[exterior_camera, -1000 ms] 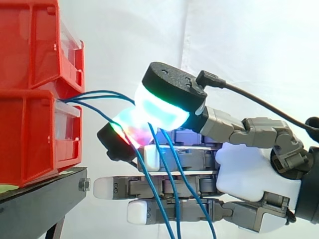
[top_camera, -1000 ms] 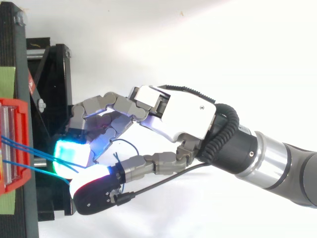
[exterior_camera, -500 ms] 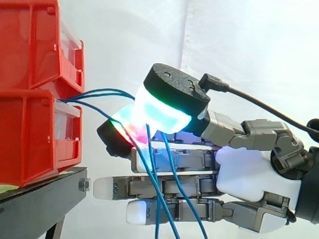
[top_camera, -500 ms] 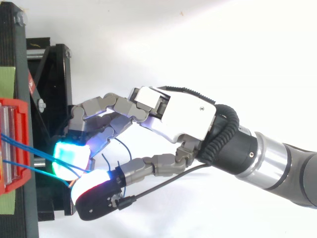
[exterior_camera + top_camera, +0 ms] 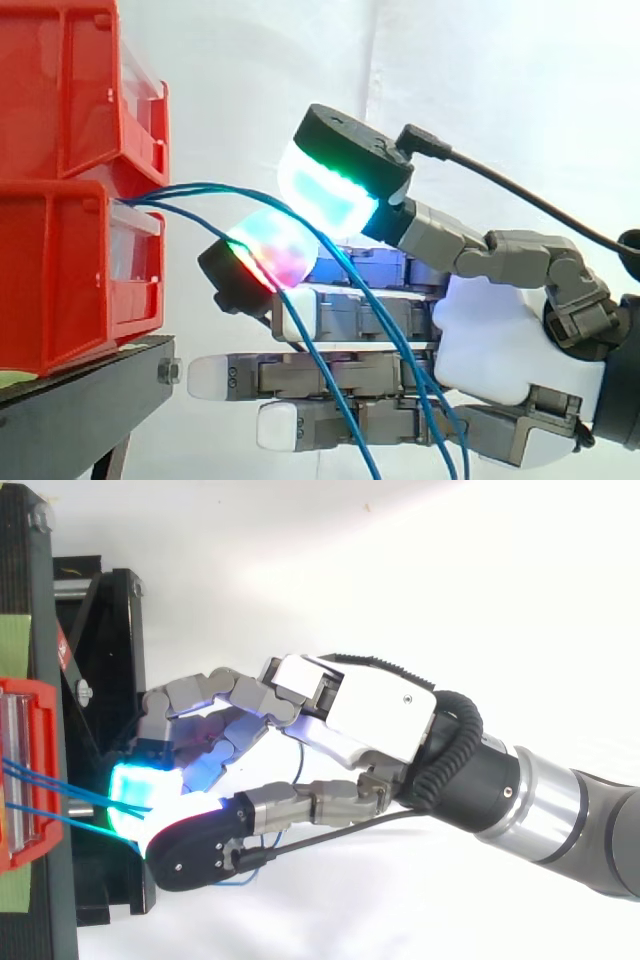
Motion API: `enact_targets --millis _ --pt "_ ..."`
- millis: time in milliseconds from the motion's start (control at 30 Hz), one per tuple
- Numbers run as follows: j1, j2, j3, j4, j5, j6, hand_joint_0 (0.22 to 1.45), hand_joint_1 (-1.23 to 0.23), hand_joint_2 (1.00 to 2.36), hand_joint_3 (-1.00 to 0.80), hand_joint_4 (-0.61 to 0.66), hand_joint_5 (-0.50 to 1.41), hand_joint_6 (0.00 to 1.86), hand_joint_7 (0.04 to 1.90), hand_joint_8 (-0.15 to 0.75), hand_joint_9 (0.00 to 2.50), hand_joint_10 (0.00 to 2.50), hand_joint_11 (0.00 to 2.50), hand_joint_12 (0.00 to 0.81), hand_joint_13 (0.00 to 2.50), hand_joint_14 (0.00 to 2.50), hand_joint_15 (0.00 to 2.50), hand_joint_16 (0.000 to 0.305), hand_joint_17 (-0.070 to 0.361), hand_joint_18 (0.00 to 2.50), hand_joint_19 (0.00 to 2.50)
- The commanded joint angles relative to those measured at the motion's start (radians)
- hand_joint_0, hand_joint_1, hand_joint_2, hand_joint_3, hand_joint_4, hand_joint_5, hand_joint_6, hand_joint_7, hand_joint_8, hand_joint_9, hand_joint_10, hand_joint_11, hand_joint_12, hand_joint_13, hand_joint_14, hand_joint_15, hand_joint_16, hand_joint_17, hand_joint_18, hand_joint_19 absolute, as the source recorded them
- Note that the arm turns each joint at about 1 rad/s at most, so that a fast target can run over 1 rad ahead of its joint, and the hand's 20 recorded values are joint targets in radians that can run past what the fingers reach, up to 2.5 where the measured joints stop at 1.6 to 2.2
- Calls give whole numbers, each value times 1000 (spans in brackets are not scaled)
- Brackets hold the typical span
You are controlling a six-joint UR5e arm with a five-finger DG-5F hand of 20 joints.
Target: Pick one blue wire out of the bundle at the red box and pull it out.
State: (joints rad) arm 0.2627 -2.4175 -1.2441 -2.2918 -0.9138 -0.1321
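Hand (image 5: 500, 340) comes in from the right, palm side-on, just off the front of the red bins (image 5: 60, 280) stacked on the black stand (image 5: 80, 400). Blue wires (image 5: 200, 186) leave the front of the lower bin, arc right to the hand, then droop across it and off the bottom edge. Two of them run through the narrow gap between the thumb pad (image 5: 325, 190), glowing green and cyan, and one curled finger pad (image 5: 270, 248), glowing red and green. A third passes in front of that finger pad. It looks like a pinch on the upper two, though actual contact is hard to confirm from the side. The other fingers (image 5: 330, 375) are curled, bent in toward the thumb. In the top view the wires (image 5: 35, 777) span from the bin to the cyan pad.
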Motion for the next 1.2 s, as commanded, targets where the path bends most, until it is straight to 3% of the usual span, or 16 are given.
enact_targets --millis 0,133,300,433,567,700,833,900,967,1067,1100,1167 --pt "0 0 0 0 -1 -4 618 -649 1011 -345 88 -105 822 1142 242 1144 19 715 344 663 16 416 40 91 734 612" --pt "0 0 0 0 -1 -4 635 -814 1013 -284 106 -138 871 1077 256 1079 22 768 349 648 16 411 41 93 730 578" --pt "0 0 0 0 -1 -3 700 -914 1014 -266 7 -162 906 1085 250 1024 22 795 347 626 17 410 41 92 720 539" --pt "0 0 0 0 -1 0 764 -938 1015 -267 -31 -190 935 1124 247 970 20 800 348 605 17 402 41 92 691 526" --pt "0 0 0 0 -1 2 799 -913 1020 -206 55 -207 942 1062 239 918 19 795 347 577 15 402 41 91 647 552" --pt "0 0 0 0 -1 2 804 -892 1021 -181 65 -210 940 1072 236 912 20 774 344 570 15 404 40 91 629 576" --pt "0 0 0 0 -2 2 736 -894 1013 -111 128 -202 899 1161 244 951 19 710 347 594 14 389 41 92 679 568" --pt "0 0 0 0 -2 0 707 -900 1001 -83 156 -187 869 1070 270 976 17 657 376 620 13 380 47 106 734 535" --pt "0 0 0 0 -1 -1 628 -842 1237 -147 216 -164 823 953 287 1024 14 611 396 647 14 376 52 117 771 538" --pt "0 0 0 0 -2 2 570 -796 1443 -214 247 -145 783 997 299 1056 16 598 409 662 12 373 54 122 790 539" --pt "0 0 0 0 -2 3 563 -782 1470 -224 269 -139 770 997 301 1060 14 598 411 665 12 373 55 123 792 539" --pt "0 0 0 -2 -2 3 594 -691 1387 -195 309 -112 691 1068 299 1074 16 594 407 661 13 376 54 121 774 547"
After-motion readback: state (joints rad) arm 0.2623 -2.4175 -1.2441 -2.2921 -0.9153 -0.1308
